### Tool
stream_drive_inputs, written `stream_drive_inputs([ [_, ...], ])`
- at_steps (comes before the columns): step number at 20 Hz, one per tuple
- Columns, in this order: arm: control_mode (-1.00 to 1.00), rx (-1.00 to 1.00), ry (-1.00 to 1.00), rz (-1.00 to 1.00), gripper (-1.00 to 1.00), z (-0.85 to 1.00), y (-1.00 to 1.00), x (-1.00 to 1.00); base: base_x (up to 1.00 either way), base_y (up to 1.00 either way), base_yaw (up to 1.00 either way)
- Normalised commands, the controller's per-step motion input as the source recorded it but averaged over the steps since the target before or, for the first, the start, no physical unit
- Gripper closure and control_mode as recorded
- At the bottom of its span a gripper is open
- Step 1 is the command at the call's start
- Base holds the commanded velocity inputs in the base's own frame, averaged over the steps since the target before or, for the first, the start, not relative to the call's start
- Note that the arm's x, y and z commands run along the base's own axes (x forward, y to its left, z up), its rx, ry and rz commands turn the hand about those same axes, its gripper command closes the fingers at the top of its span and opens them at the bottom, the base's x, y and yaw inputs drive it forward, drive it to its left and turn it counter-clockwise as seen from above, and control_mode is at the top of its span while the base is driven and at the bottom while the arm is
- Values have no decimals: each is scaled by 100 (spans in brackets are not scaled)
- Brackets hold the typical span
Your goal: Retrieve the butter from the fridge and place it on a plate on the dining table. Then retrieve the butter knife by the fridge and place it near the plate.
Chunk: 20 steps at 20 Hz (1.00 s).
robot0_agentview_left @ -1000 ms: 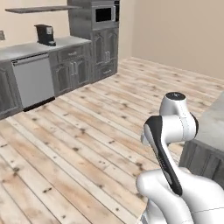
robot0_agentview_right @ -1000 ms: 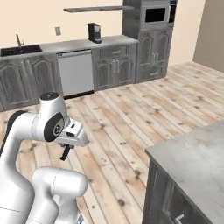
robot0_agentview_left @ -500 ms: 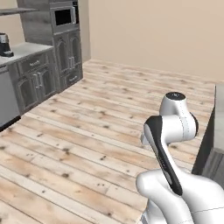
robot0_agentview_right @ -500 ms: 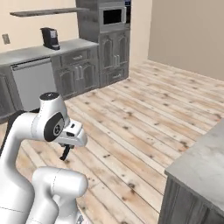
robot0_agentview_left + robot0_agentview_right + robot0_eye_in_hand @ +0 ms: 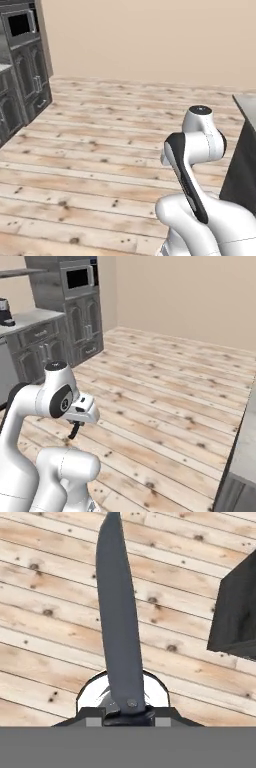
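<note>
Arm folded tight over the plank floor point(image 5: 165, 386), gripper point(image 5: 75, 430) pointing down, pinching one butter knife point(image 5: 119, 619)

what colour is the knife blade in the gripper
Dull grey; the butter knife blade shows best in the hand view.

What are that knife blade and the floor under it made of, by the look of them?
The butter knife: its blade looks like dull grey metal, smooth and matte with a rivet near the base, though being rendered leaves it open. The floor: pale wood planks, with visible grain and dark knots.
</note>
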Motion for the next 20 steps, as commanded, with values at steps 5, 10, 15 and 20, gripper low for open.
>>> stream_drive_inputs([
  [5,100,0,0,0,100,0,0,0,100,78,-53],
  [10,100,0,0,0,100,0,0,0,100,77,-53],
  [15,100,0,0,0,100,0,0,0,100,76,-53],
  [20,100,0,0,0,100,0,0,0,100,70,-55],
])
